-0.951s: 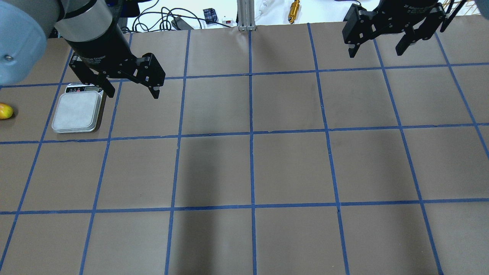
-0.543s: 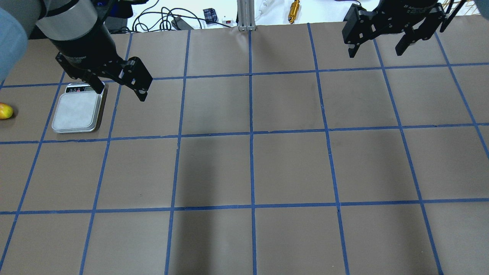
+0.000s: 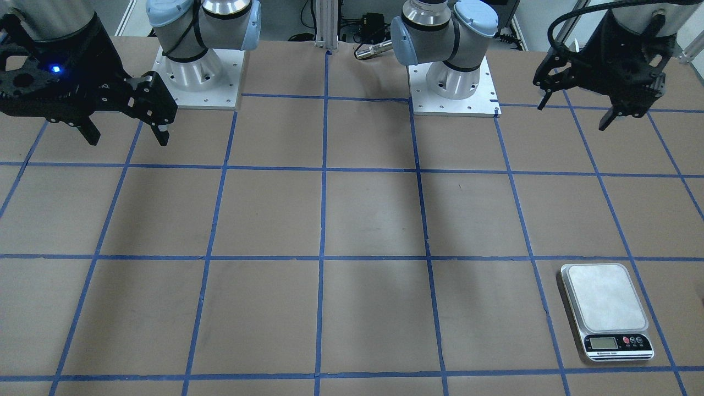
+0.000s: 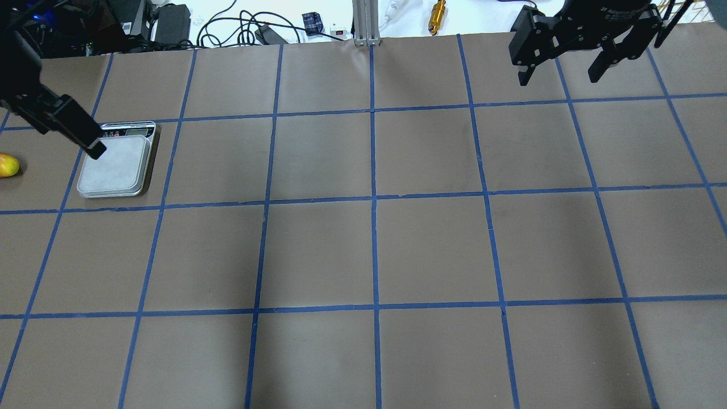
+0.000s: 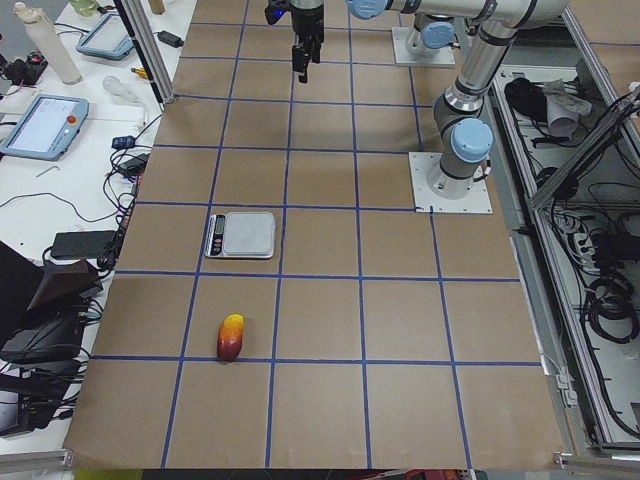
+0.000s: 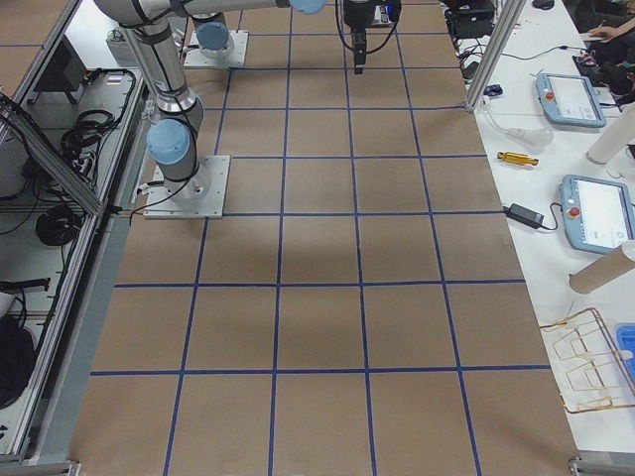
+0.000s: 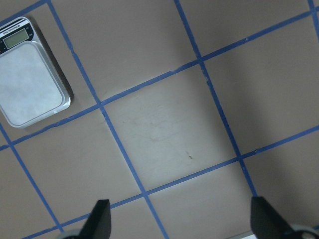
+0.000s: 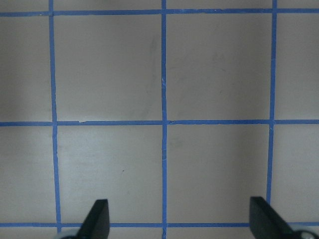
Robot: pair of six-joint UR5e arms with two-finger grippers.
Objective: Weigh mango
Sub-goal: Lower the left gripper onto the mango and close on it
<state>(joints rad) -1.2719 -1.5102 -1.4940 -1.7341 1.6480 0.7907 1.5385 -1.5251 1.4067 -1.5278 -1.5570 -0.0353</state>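
Observation:
The mango (image 4: 7, 165) lies on the table at the far left edge of the overhead view, yellow with a red end. In the exterior left view it (image 5: 231, 337) lies apart from the scale (image 5: 242, 234). The scale (image 4: 116, 165) has a bare silver platform and also shows in the front view (image 3: 605, 308) and the left wrist view (image 7: 30, 79). My left gripper (image 3: 575, 114) is open and empty, held high; one finger (image 4: 85, 139) overlaps the scale's corner. My right gripper (image 4: 558, 78) is open and empty at the far right.
The brown table (image 4: 375, 250) is marked with a blue tape grid. Cables, a power brick and a brass part (image 4: 437, 14) lie beyond its far edge. The two arm bases (image 3: 451, 82) stand on white plates at the robot's side.
My left gripper has swung left across the scale toward the mango's side, now mostly out of the overhead view. The right gripper, scale and mango have not moved.

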